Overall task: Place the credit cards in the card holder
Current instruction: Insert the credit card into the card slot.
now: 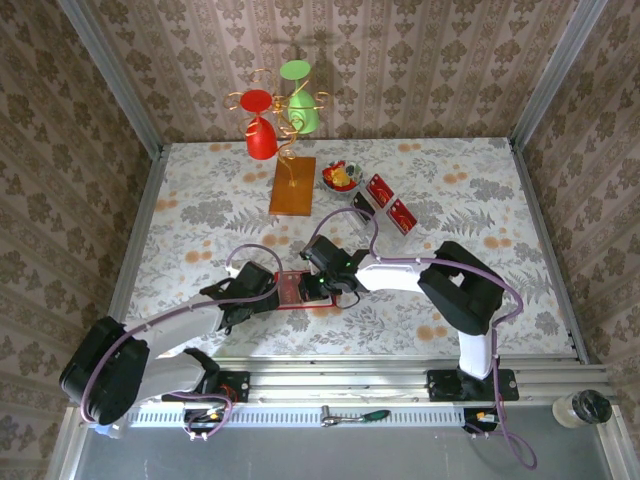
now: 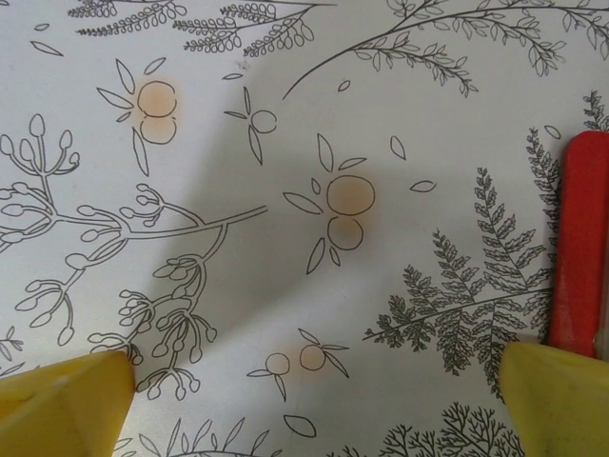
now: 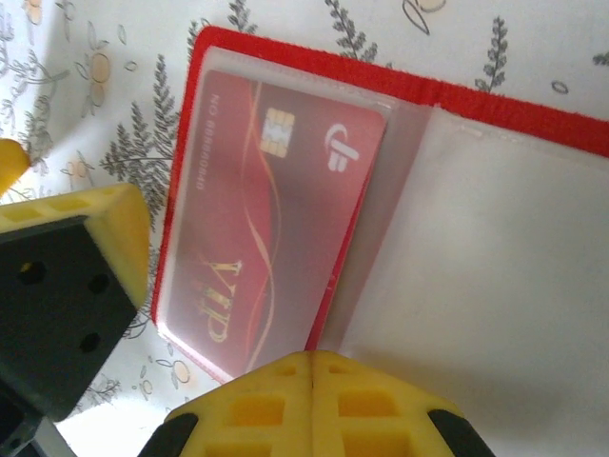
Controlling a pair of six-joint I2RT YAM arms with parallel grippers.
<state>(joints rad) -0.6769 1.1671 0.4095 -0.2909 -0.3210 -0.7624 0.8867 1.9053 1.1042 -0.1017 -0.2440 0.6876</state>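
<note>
Red card holder [image 3: 514, 112], opened flat on worktop [image 1: 200, 200], low centre of top view; one VIP credit card [image 3: 276, 238] inside its frame-left clear pocket. Right tool [image 3: 312, 367]: fingers pressed together, gripping nothing, at pocket's lower edge. Left tool [image 2: 314, 400]: spread wide, empty, beside holder.

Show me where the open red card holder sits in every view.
Top external: glossy red folding card holder, near the front, centre.
Left wrist: its red edge runs down the right side.
Right wrist: lying open, a red VIP card in its left pocket.
Shared landmark: the fern-printed tablecloth.
</note>
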